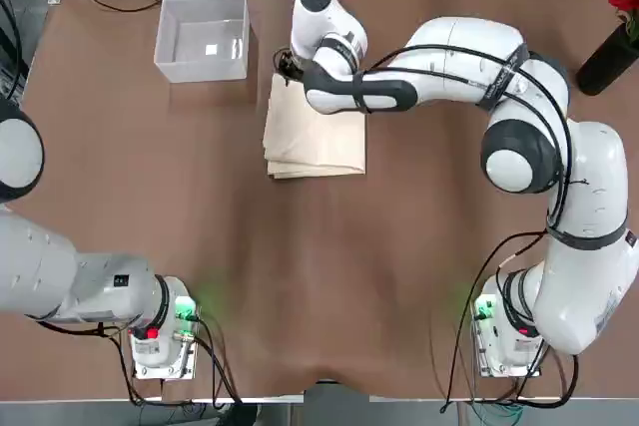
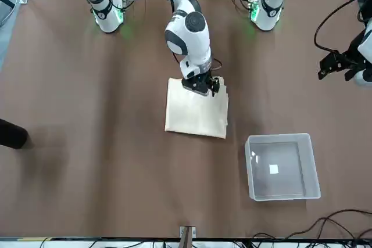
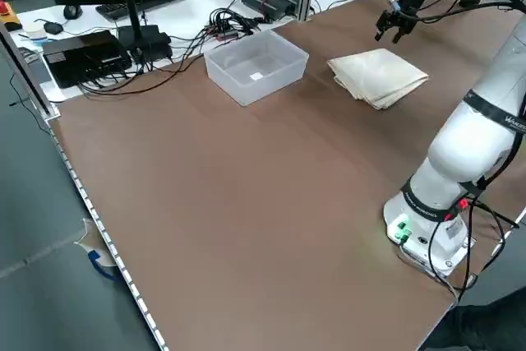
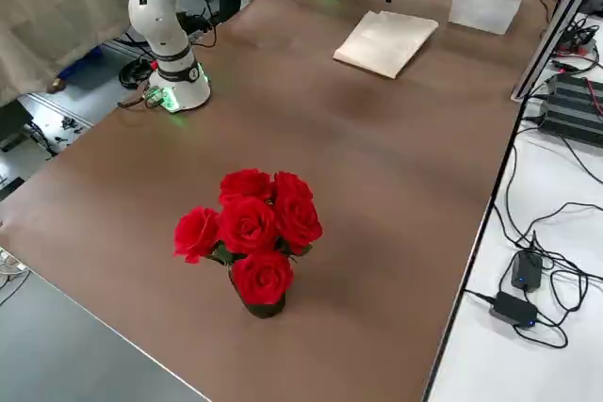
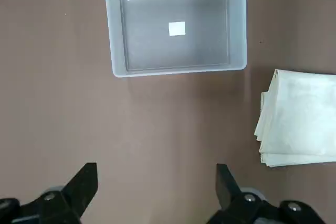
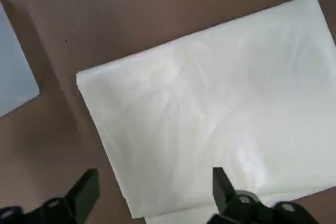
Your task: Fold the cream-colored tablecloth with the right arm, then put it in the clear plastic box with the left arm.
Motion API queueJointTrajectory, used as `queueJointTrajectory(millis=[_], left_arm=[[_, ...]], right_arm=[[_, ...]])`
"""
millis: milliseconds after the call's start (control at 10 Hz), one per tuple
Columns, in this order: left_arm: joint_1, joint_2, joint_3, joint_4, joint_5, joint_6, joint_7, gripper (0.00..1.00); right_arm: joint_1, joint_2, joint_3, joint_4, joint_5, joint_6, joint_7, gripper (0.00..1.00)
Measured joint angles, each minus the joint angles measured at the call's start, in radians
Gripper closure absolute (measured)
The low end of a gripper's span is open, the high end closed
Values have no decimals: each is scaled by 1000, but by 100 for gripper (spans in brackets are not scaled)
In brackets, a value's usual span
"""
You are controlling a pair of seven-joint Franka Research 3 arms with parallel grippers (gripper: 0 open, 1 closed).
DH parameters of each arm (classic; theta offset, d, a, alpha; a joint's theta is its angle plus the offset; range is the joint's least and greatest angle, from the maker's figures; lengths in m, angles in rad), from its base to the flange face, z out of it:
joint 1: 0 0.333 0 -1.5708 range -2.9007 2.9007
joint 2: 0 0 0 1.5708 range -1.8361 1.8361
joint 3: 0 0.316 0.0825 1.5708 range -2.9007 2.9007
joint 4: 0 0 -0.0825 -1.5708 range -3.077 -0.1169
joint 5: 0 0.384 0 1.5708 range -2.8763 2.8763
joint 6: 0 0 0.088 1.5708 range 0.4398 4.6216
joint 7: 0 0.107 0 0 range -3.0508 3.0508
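Right hand (image 6: pixel 157 195), wide open and empty, hovers over the folded cream tablecloth (image 6: pixel 210 108). Left hand (image 5: pixel 157 192), also open and empty, near the unlabelled clear box (image 5: pixel 176 30).

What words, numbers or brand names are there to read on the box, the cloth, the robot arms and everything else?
There are none I can read for sure.
Clear plastic box: a plain white square at the bottom, no letters.
Cream cloth: no writing.
Right arm: faint grey marks, too blurred to read.
Left arm: a small dark square, too small to read.
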Motion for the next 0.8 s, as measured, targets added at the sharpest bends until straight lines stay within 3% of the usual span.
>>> queueJointTrajectory(millis=[300,500,700,800], left_arm=[[-2,4,-18,-4,0,-3,0,1],[-3,0,-28,-19,-52,-22,0,3],[-3,-46,-11,-109,-135,-8,0,8],[-3,-87,-7,-196,-178,49,0,8]], right_arm=[[-18,-17,-26,42,0,-158,0,0],[-63,-55,-31,51,0,-267,-24,0],[-125,-93,-31,53,7,-364,-114,0],[-166,-110,-31,54,16,-397,-176,0]])
